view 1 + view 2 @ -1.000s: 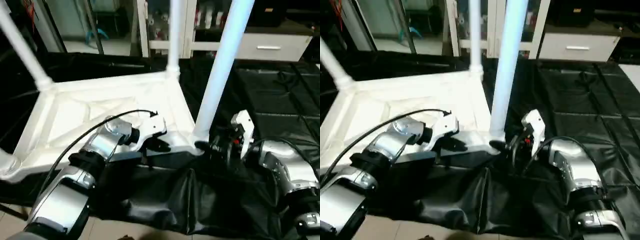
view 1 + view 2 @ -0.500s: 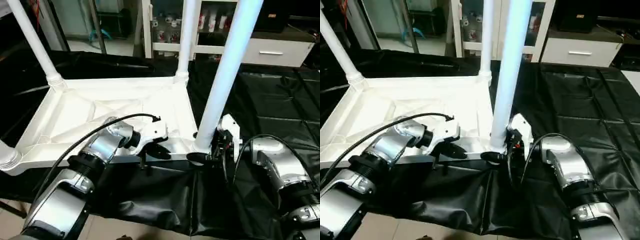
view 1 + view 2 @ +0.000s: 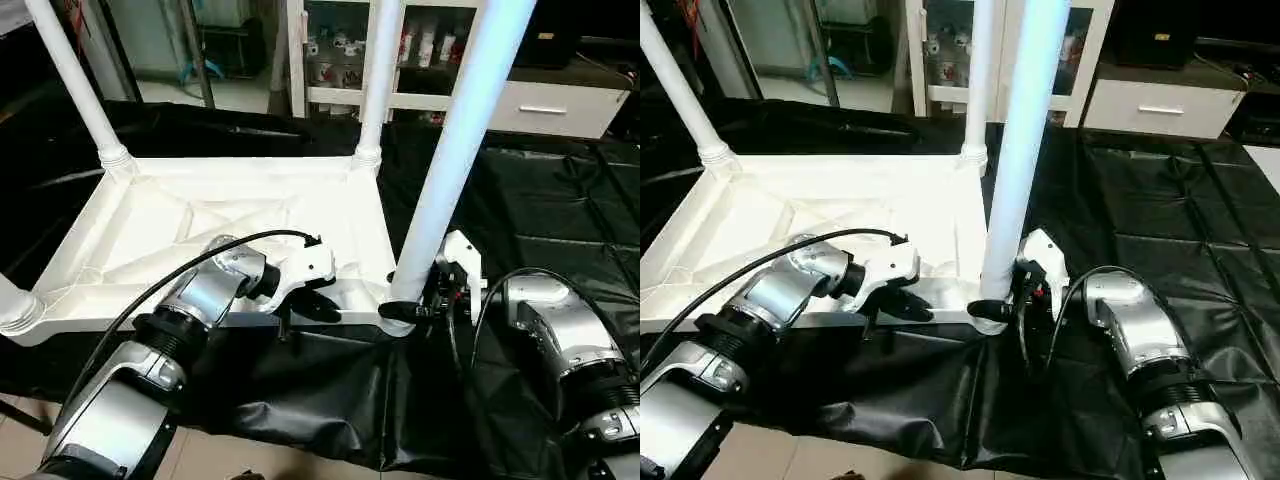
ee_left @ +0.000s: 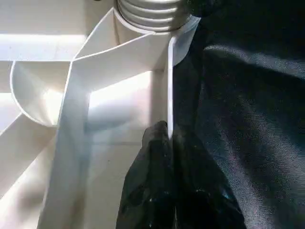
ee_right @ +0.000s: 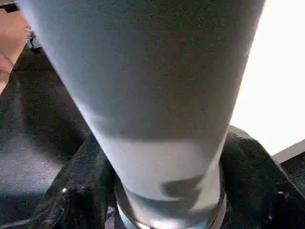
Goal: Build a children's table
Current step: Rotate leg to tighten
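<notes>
While the white children's table (image 3: 230,215) lies upside down on the black-draped desk (image 3: 560,200), four legs (image 3: 455,150) stand up from its corners. One left gripper (image 4: 167,143) has its jaws pinched on the table's thin rim, and one right gripper (image 3: 405,312) has its jaws around the bottom of the nearest leg. A white cabinet (image 3: 560,100) stands behind the desk.

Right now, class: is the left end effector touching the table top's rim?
Touching. The left wrist view shows the left end effector shut on the table top's rim.
</notes>
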`<state>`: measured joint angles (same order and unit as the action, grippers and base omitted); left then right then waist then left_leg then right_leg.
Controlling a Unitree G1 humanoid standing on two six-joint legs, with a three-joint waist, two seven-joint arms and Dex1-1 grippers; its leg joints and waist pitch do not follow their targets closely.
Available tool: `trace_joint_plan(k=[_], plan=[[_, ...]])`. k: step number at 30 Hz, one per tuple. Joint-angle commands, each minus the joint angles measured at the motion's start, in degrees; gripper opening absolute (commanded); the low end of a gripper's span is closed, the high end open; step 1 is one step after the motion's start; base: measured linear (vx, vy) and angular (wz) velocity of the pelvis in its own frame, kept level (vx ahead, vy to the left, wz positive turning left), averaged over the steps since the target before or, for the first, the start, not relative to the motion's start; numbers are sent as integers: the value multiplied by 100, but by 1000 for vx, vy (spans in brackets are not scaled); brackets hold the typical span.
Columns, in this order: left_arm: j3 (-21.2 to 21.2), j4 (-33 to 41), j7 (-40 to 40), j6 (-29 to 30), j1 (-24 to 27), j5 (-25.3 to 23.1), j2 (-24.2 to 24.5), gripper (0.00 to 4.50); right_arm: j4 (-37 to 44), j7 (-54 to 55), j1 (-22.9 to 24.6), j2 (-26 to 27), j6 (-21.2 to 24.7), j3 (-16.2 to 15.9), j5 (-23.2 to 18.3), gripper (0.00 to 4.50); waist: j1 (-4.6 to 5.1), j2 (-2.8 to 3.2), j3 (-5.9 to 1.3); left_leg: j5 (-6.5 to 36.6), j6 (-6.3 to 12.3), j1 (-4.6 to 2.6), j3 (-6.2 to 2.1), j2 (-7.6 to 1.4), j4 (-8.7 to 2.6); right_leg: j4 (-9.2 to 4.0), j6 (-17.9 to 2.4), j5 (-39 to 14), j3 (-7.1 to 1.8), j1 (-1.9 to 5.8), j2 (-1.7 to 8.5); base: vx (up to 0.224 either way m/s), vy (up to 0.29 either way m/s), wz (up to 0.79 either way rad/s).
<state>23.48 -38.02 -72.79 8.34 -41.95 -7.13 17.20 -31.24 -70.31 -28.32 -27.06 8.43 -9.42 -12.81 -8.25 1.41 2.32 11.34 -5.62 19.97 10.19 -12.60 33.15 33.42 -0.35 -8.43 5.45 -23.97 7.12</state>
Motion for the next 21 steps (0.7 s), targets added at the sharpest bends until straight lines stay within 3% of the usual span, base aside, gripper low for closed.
trace_joint_plan(k=[1, 3, 9, 11, 13, 14, 16, 17, 18, 20, 21], plan=[[240, -204, 103, 198, 219, -254, 55, 0, -7, -265, -86, -57, -94, -141, 93, 269, -6, -146, -383, 718, 537, 42, 69, -23, -336, -253, -1337, -1162, -188, 368, 130, 0, 0, 0], [240, -182, 108, 207, 240, -253, 63, 0, -55, -263, -90, -43, -128, -149, 120, 267, -3, -179, -378, 763, 516, 42, 71, -21, -340, -262, -1310, -1225, -187, 368, 126, 0, 0, 0], [177, -34, 202, 333, 337, -199, 62, 0, -324, 110, -99, 145, -174, -214, 332, 265, -8, -173, -386, 703, 518, 47, 62, -21, -337, -238, -1332, -1105, -186, 368, 127, 0, 0, 0], [136, -22, 276, 372, 345, -181, 38, 0, -422, 400, -113, 239, -169, -192, 410, 265, 2, -167, -365, 825, 458, 49, 62, -15, -358, -267, -1281, -1306, -184, 360, 127, 0, 0, 0], [38, -43, 476, 447, 332, -149, -22, 0, -646, 1110, -148, 506, -53, -83, 507, 265, 30, -186, -344, 1111, 341, 41, 52, -13, -392, -323, -1133, -1744, -182, 354, 141, 0, 0, 0], [-87, -139, 763, 492, 273, -122, -119, 0, -829, 1853, -159, 845, 133, 70, 515, 264, 90, -174, -298, 1518, 155, 36, 24, 4, -446, -398, -891, -2385, -181, 326, 142, 0, 0, 0], [-145, -212, 925, 496, 233, -118, -179, 0, -904, 2144, -157, 999, 176, 121, 514, 264, 162, -176, -266, 1948, 18, -3, -5, 22, -480, -471, -676, -2975, -152, 299, 139, 0, 0, 0], [-191, -266, 1068, 484, 204, -118, -231, 0, -953, 2377, -148, 1124, 187, 160, 517, 264, 224, -170, -261, 2287, -50, -48, -41, 47, -472, -545, -432, -3520, -108, 276, 139, 0, 0, 0], [-208, -285, 1122, 479, 194, -119, -250, 0, -972, 2461, -145, 1170, 187, 173, 519, 264, 264, -177, -267, 2482, -66, -83, -81, 47, -475, -608, -301, -3754, -75, 260, 152, -57, 11, -6], [-306, -425, 1458, 540, 107, -123, -386, 0, -1215, 3158, -217, 1428, 207, 345, 544, 264, 343, -168, -276, 2594, -36, -90, -117, 66, -492, -667, -222, -3764, -21, 282, 132, -53, 25, -5], [-377, -571, 1741, 571, 26, -132, -498, 0, -1397, 3736, -281, 1625, 207, 486, 556, 264, 357, -113, -276, 2633, -38, -95, -131, 65, -499, -668, -227, -3741, -16, 281, 131, -52, 29, -7]])
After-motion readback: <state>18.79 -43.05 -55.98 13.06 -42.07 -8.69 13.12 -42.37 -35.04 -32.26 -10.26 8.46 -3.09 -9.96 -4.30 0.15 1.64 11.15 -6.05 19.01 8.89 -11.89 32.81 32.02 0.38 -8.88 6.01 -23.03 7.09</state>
